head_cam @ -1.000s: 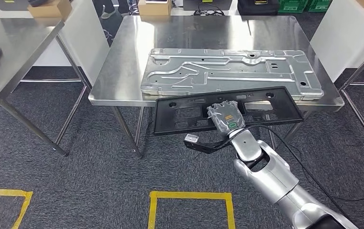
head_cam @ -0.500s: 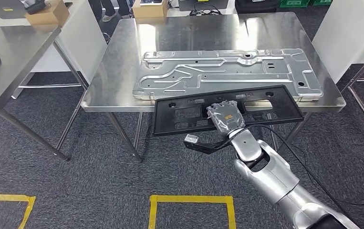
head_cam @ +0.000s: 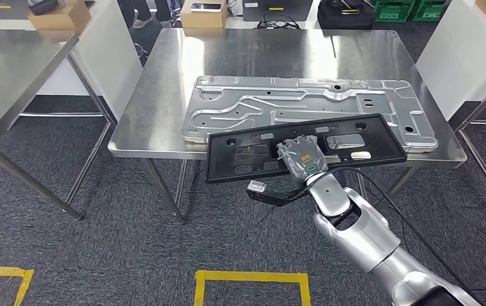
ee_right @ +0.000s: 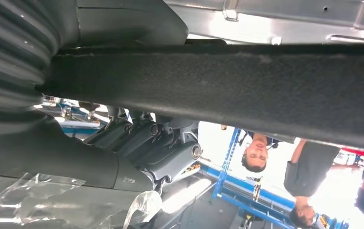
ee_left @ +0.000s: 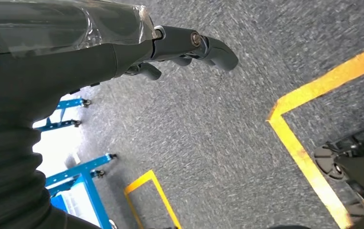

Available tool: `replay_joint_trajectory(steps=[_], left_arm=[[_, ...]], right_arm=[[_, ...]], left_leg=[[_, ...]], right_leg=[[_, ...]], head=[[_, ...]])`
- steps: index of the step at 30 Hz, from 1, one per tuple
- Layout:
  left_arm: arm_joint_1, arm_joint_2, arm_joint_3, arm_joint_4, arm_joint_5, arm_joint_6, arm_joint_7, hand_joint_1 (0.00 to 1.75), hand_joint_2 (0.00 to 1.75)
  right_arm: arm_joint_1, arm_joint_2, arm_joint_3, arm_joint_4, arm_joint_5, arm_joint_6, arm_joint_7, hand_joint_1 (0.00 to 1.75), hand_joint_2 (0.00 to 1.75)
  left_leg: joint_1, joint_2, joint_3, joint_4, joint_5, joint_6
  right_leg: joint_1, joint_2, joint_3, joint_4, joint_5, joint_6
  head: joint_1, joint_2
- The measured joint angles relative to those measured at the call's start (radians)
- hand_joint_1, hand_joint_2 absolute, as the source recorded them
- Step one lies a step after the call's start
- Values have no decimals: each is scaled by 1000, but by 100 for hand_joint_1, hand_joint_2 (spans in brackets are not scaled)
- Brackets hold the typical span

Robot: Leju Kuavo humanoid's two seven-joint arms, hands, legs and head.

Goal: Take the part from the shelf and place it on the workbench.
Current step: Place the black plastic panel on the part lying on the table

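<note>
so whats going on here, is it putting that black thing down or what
The robot's right hand grips a long black plastic part and holds it over the front edge of the steel workbench. The part is not set down yet: its far edge overlaps a large silver metal panel that lies on the bench, while its near side hangs out past the bench edge. The left hand hangs over the carpet and holds nothing.

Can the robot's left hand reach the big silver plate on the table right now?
Probably not. The left hand hangs low over the carpet, away from the silver plate on the table, while the right hand holds the black part in front.
</note>
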Motion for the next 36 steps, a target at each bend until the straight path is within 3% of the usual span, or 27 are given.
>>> replay_joint_trajectory(steps=[2, 3, 5, 7, 8, 9, 11, 13, 14, 15, 16, 18, 20, 21, 23, 24, 25, 27, 28, 29, 30, 31, 33, 35, 36], left_arm=[[2, 0, 0, 0, 0, -1, -1, 0, 175], [1, 0, 0, 0, 0, 0, -2, 0, 175], [-1, 1, 0, 0, 0, 0, -2, 0, 175], [0, 2, 0, 0, 0, 1, -3, 0, 175], [1, 2, 0, 0, 0, 1, -3, 0, 175], [0, 1, 0, 0, 0, 1, -4, 0, 175], [-3, 0, 0, 0, 1, 2, -5, 0, 175], [-2, 0, 0, 0, 3, 2, -5, 0, 175], [1, -1, 0, 0, 4, 1, -5, 0, 175], [3, -2, 0, 0, 5, 1, -5, 0, 175], [4, -2, 0, 0, 7, 1, -5, 0, 175], [4, 1, 0, 1, 10, 0, -5, 0, 175], [3, 4, 0, 2, 11, 0, -5, 0, 175], [3, 3, 0, 2, 11, 0, -4, 0, 175], [4, 2, 0, 2, 10, 0, -3, 0, 175], [2, 1, 0, 2, 10, 0, -2, 0, 175], [0, 1, 0, 2, 10, 0, -2, 0, 175], [-5, -1, 0, 2, 10, 1, -2, 0, 175], [-6, -3, 0, 2, 9, 1, -2, 0, 175], [-6, -5, 0, 2, 9, 1, -2, 0, 175], [-5, -7, 0, 2, 9, 1, -2, 0, 175], [-4, -8, 0, 2, 9, 2, -1, 0, 175], [-4, -10, 0, 2, 9, 3, -1, 0, 175], [-4, -10, 0, 2, 9, 4, -1, 0, 175], [-3, -9, 0, 2, 9, 5, -2, 0, 175]], right_arm=[[-1, -1, 0, 0, 0, 0, 0, 175, 175], [-3, -2, 0, 0, 1, 0, 0, 175, 175], [-6, -4, 0, 0, 1, 0, 1, 175, 175], [-6, -6, 0, 0, 1, -1, 1, 175, 175], [-8, -6, 0, 0, 1, -1, 1, 175, 175], [-10, -6, 0, 0, 1, 0, 1, 175, 175], [-14, -5, 0, -1, 1, 1, 1, 175, 175], [-10, -6, 0, -1, 0, 7, 2, 175, 175], [-7, -6, 0, -1, 0, 9, 3, 175, 175], [-5, -6, 0, -2, 0, 11, 4, 175, 175], [-4, -6, 0, -3, 0, 11, 4, 175, 175], [-8, -7, 0, -7, -1, 12, 5, 175, 175], [-11, -8, 0, -11, -1, 12, 6, 175, 175], [-11, -7, 0, -13, -2, 12, 6, 175, 175], [-11, -6, 0, -16, -2, 13, 6, 175, 175], [-13, -6, 0, -17, -3, 13, 6, 175, 175], [-16, -7, 0, -18, -3, 13, 6, 175, 175], [-16, -7, 0, -19, -3, 13, 7, 175, 175], [-13, -8, 0, -19, -3, 13, 7, 175, 175], [-9, -8, 1, -19, -3, 13, 7, 175, 175], [-6, -9, 1, -19, -3, 13, 6, 175, 175], [-5, -9, 1, -19, -3, 13, 6, 175, 175], [-6, -10, 1, -19, -3, 12, 6, 175, 175], [-8, -11, 2, -18, -3, 12, 6, 175, 175], [-8, -11, 2, -18, -4, 11, 6, 175, 175]], left_leg=[[-1, -1, 23, 2, -20, -8], [-2, -1, 31, 3, -30, -11], [-6, -2, 36, 8, -46, -14], [-7, -2, 39, 16, -60, -18], [-5, -1, 32, 40, -68, -25], [-1, 1, 7, 85, -83, -36], [15, 5, -88, 241, -131, -59], [28, 8, -183, 367, -173, -69], [31, 9, -207, 377, -171, -68], [30, 9, -207, 343, -143, -63], [26, 10, -192, 276, -95, -52], [2, 8, -146, 113, 20, -17], [-24, -3, -120, 12, 78, 9], [-29, -8, -112, -7, 82, 11], [-19, -7, -92, -15, 84, 7], [-15, -5, -83, -13, 83, 6], [-12, -3, -76, -12, 80, 8], [-11, -1, -66, -9, 67, 14], [-10, -2, -60, -7, 58, 14], [-8, -2, -52, -5, 48, 13], [-6, -3, -41, -1, 37, 10], [-3, -4, -30, 3, 25, 6], [-1, -6, -9, 13, -3, -3], [-4, -6, 0, 18, -25, -8], [-5, -6, 5, 21, -33, -8]], right_leg=[[-3, 0, 57, -163, 102, 4], [-4, 1, 83, -228, 125, 1], [-6, 3, 104, -278, 131, -9], [-10, 4, 111, -279, 130, -23], [-13, 4, 116, -279, 127, -27], [-16, 5, 121, -279, 124, -31], [-20, 6, 128, -278, 115, -36], [-19, 7, 140, -278, 102, -37], [-17, 8, 150, -278, 94, -37], [-14, 8, 163, -279, 85, -37], [-11, 8, 178, -281, 76, -37], [-6, 8, 207, -292, 62, -35], [-2, 10, 225, -300, 53, -31], [3, 12, 230, -298, 49, -29], [12, 11, 233, -274, 33, -24], [12, 8, 219, -240, 16, -17], [12, 5, 191, -185, -7, -11], [7, 2, 97, -34, -66, -2], [5, 2, 53, 21, -90, 1], [3, 2, 25, 43, -99, 3], [1, 2, 16, 23, -86, 6], [-1, 2, 24, -30, -51, 10], [-8, 0, 61, -181, 64, 18], [-12, -2, 85, -268, 135, 6], [-12, -4, 89, -279, 140, -4]], head=[[0, 0], [0, 0], [0, 0], [0, 0], [0, 0], [0, 0], [0, 0], [0, 0], [0, 0], [0, 0], [0, 0], [0, 0], [0, 0], [0, 0], [0, 0], [0, 0], [0, 0], [0, 0], [0, 0], [0, 0], [0, 0], [0, 0], [0, 0], [0, 0], [0, 0]])
